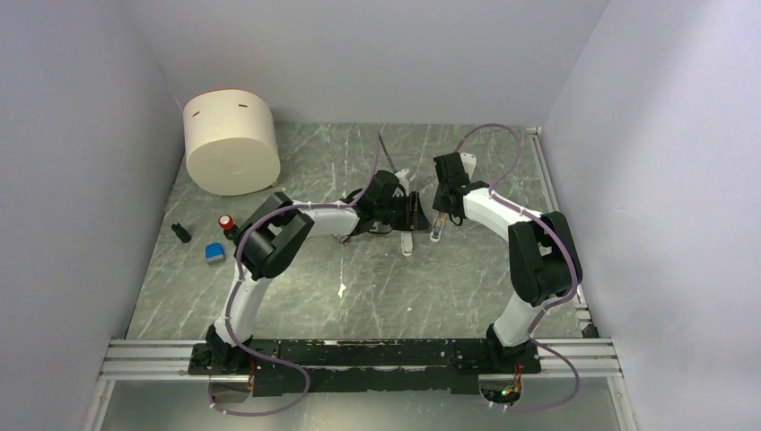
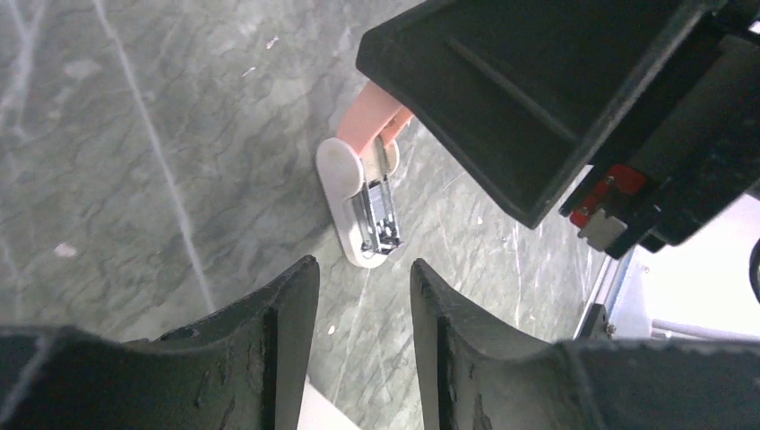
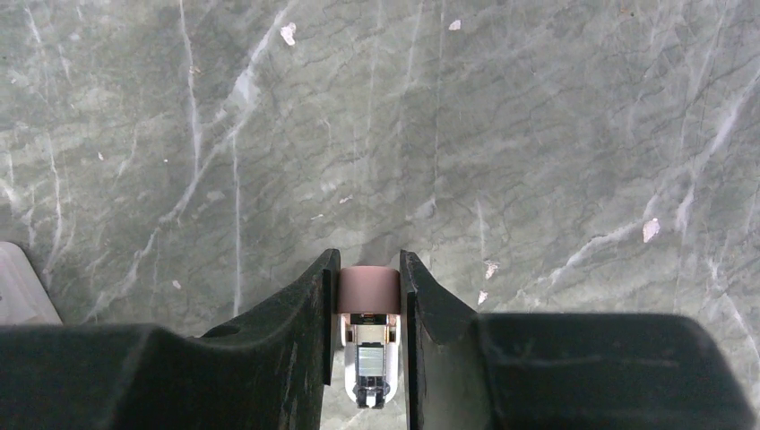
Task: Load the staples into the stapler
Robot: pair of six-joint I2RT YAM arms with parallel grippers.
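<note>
The stapler lies open on the marble table. In the left wrist view its white base (image 2: 345, 193) carries a metal staple channel (image 2: 378, 215), and its pink top (image 2: 376, 121) slants up from the far end. My right gripper (image 3: 368, 262) is shut on that pink top (image 3: 367, 288), with the base and channel (image 3: 367, 372) below it. A grey metal block sits in the channel; I cannot tell whether it is staples. My left gripper (image 2: 363, 269) is open and empty, just short of the base's near end. No red-and-white box shows. From above, both grippers (image 1: 406, 214) (image 1: 437, 229) meet mid-table.
A white piece (image 1: 408, 241) lies by the left gripper; its corner shows in both wrist views (image 2: 309, 412) (image 3: 18, 287). A big white roll (image 1: 231, 142) stands back left. A black piece (image 1: 182, 233), a red-capped item (image 1: 227, 221) and a blue item (image 1: 214, 254) lie at the left.
</note>
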